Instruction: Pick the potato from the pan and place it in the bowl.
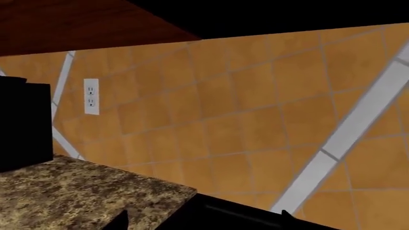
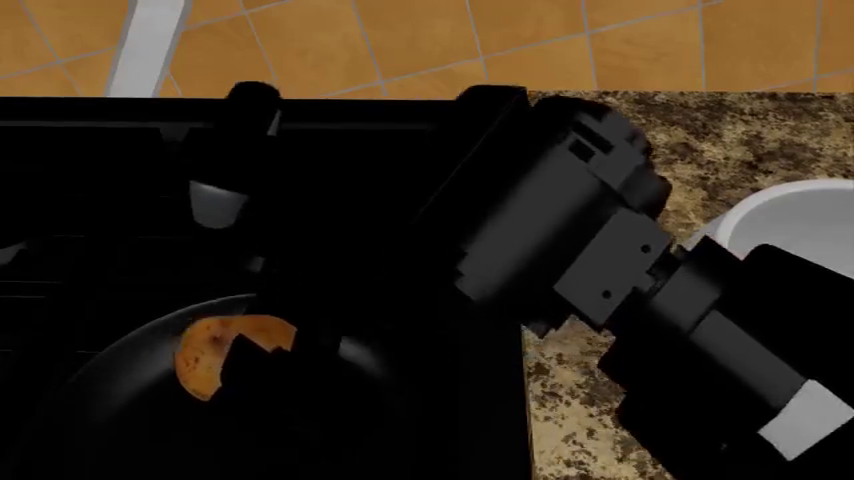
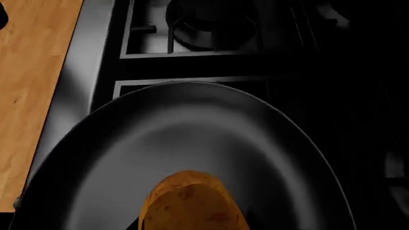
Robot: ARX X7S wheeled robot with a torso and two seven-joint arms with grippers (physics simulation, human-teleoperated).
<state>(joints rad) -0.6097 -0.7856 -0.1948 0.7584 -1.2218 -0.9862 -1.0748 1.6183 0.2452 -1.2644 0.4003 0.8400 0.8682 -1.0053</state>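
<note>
In the head view, the small golden-brown speckled potato (image 2: 214, 352) is lying at lower left, inside the round black frying pan (image 2: 107, 400), whose curved rim is showing as a faint grey arc. The pan is sitting on the black stove top (image 2: 347, 180) that is filling the left and centre of the frame. The black fingertips of the right gripper (image 2: 274, 355) are overlapping the potato's right edge, so the tool is sitting directly at the potato. The dark render is not letting it be told whether the fingers are spread or pressing on the potato. The bulky black right arm (image 2: 587, 250) is running from centre frame down to the lower right corner. Beside it, the speckled brown granite counter (image 2: 747, 140) is occupying the right side, and the large white smooth bowl (image 2: 787, 225) is resting on it at the right edge, partly covered by the arm and well apart from the pan.

In the right wrist view, the potato (image 3: 191, 201) is lying at bottom centre on the pan's dark floor (image 3: 191, 129), close under the camera. The gripper fingers are not discernible here.

In the left wrist view, the granite counter (image 1: 76, 191), an orange tiled wall (image 1: 243, 110) and a white wall socket (image 1: 91, 97) are showing. The left gripper's state cannot be told.
</note>
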